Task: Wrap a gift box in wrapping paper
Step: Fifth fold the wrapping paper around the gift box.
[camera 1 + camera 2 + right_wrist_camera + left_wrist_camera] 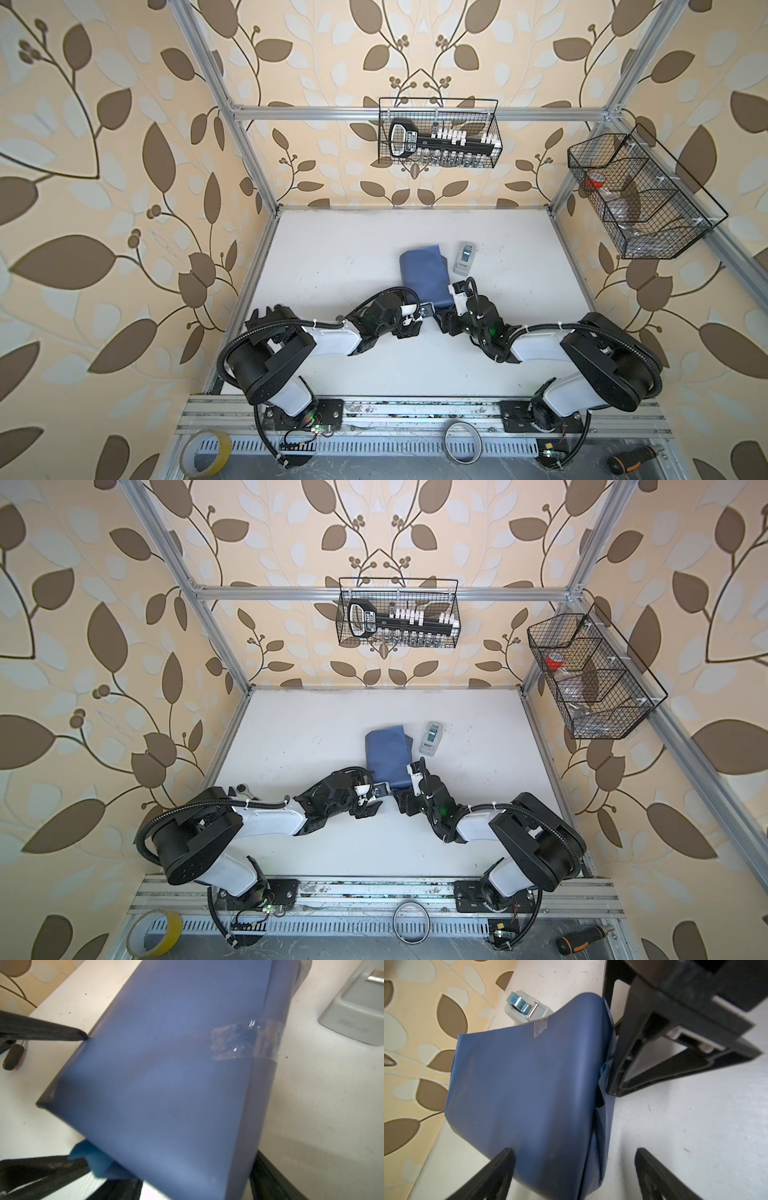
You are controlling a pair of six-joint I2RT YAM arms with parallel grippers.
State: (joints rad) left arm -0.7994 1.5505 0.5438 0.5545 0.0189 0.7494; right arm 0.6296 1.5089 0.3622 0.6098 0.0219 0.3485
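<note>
**Top views.** The paper (424,270) (388,754), dark face outward, is lying as a closed sleeve at mid-counter (332,257) in both top views. The box is sitting hidden inside it. Its long axis is running from the robot toward the back wall, with the far end leaning slightly left. The dispenser (465,257) is standing just beside the far right corner. The left end effector (427,309) and right end effector (451,291) are crowding the near end, so a clash between them is the first hazard.

**Left wrist view.** The left end effector (574,1150) is gaping wide and gripping nothing. One finger (502,1165) is touching the paper and the other is standing clear of it. The near end is hanging unfolded, with light-blue inside showing. A sideways shove would probably slide the wrapped box or crush that end.

**Right wrist view.** The right end effector (174,1160) is also standing wide, straddling the near right corner and clamping nothing that I can see. A single tape (245,1039) strip is holding the seam on the dispenser's side, and tugging a flap could peel it.
</note>
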